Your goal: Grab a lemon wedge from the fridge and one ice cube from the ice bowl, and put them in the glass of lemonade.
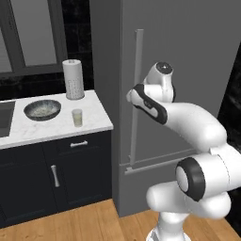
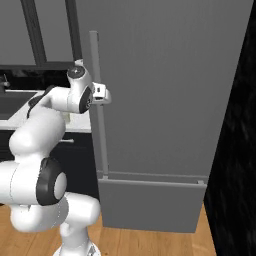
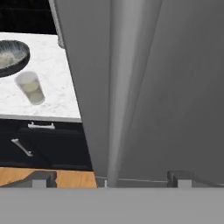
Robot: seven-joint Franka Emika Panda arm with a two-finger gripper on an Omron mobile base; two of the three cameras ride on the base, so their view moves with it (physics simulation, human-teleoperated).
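Directly ahead of my fingertips stands the fridge, a tall slab of smooth matte grey, door shut. Its long vertical bar handle, a straight round-edged rail of the same grey, rises between the two dark tips in the hand view. I read the gripper as released: the tips sit spread wide, one to each side of the bar, and I cannot tell whether either touches it. From the right base view the gripper sits just beside the upper part of the handle.

Off to the left of the fingers lies the counter, a white marbled slab with faint grey veining, over dark flat-fronted cabinets with slim metal pulls. On it the glass of lemonade, a clear straight tumbler holding pale yellow liquid, stands upright. Just beyond it is the ice bowl, round, shallow, dark grey with a mottled rim and pale whitish contents. A tall white perforated paper-towel roll stands further back. Below, I see warm wood-plank flooring.
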